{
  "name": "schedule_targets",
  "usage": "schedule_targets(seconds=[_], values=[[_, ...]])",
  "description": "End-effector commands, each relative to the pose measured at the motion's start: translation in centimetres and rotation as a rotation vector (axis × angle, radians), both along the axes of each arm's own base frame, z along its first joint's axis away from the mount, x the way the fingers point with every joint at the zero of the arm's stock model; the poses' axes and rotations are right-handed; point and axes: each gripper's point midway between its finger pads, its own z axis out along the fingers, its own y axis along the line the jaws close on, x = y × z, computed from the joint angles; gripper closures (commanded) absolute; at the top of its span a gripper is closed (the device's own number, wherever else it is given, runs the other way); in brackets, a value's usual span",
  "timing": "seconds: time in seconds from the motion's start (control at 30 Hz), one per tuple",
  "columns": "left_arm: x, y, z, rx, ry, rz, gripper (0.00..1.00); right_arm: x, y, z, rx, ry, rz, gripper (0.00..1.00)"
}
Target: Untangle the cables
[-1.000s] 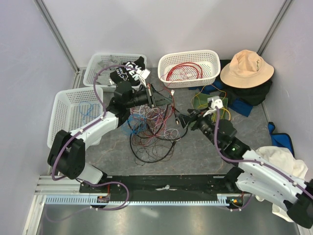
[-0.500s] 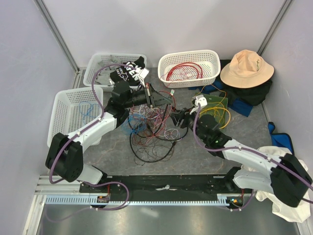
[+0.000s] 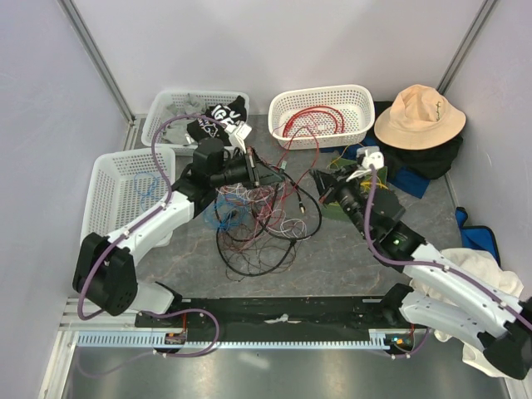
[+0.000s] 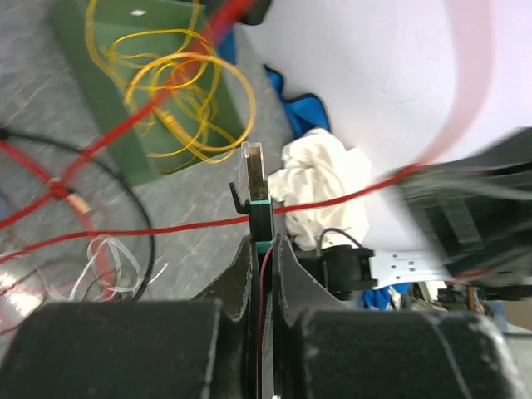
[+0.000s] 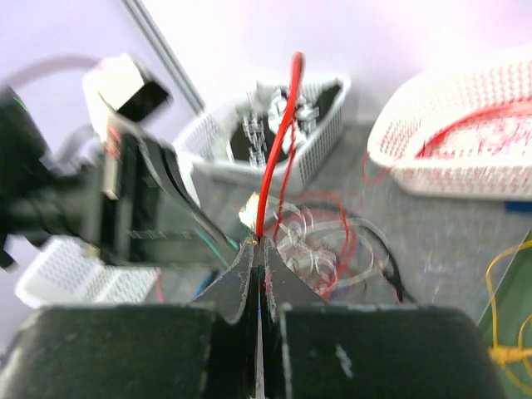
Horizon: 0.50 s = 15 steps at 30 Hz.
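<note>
**Cables** (image 3: 253,218): loose knotted heap of black, red, white and purple strands, lying on the grey table (image 3: 349,262) at centre, between the two arms. A large black loop forms its near side.

**Red wire** (image 4: 166,231): thin strand, drawn straight, crossing the left wrist view from left to right behind the fingertips.

**Red strand** (image 5: 278,141): rises straight up from the closed tips in the right wrist view. Cannot tell whether it is the same piece as the red wire.

**Left gripper** (image 3: 259,172): above the far edge of the heap, pointing right. Jaws pressed nearly together, pinching a slim connector with a clear end.

**Right gripper** (image 3: 322,178): just right of the heap, pointing left and far. Jaws closed to a slit, clamping the red strand. It is near the left gripper but apart from it.

**Red coil** (image 3: 312,120): inside the far-centre basket (image 3: 363,125), white lattice.

**Blue coil** (image 3: 145,184): inside the left basket (image 3: 98,187), white lattice.

**Yellow-orange coil** (image 4: 179,91): lying on a green board (image 4: 87,100), right of the heap.

**Far-left basket** (image 3: 160,116): holds a black cloth (image 3: 214,123) with white lettering.

**Hat** (image 3: 418,116): tan, brimmed, at far right, resting on dark and blue fabric (image 3: 411,179).

**White cloth** (image 3: 478,270): crumpled, at near right, beside the right arm.
</note>
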Motion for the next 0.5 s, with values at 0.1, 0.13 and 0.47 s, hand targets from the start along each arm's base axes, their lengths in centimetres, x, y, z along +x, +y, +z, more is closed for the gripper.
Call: schedule_targets(seconds=[0.1,0.13,0.47], values=[[-0.4,1.7,-0.9,0.051,-0.03,0.07,0.98,-0.6,-1.9,2.5,-0.015,-0.03,-0.051,1.0],[-0.4,1.8,-0.9,0.053,-0.031,0.072,0.98,-0.7,-2.0,2.4,-0.01,-0.027,-0.055,1.0],[1.2,9.4,-6.3,0.478,0.077,0.415,0.0,-0.6,-1.9,6.3,-0.024,-0.085,-0.049,1.0]])
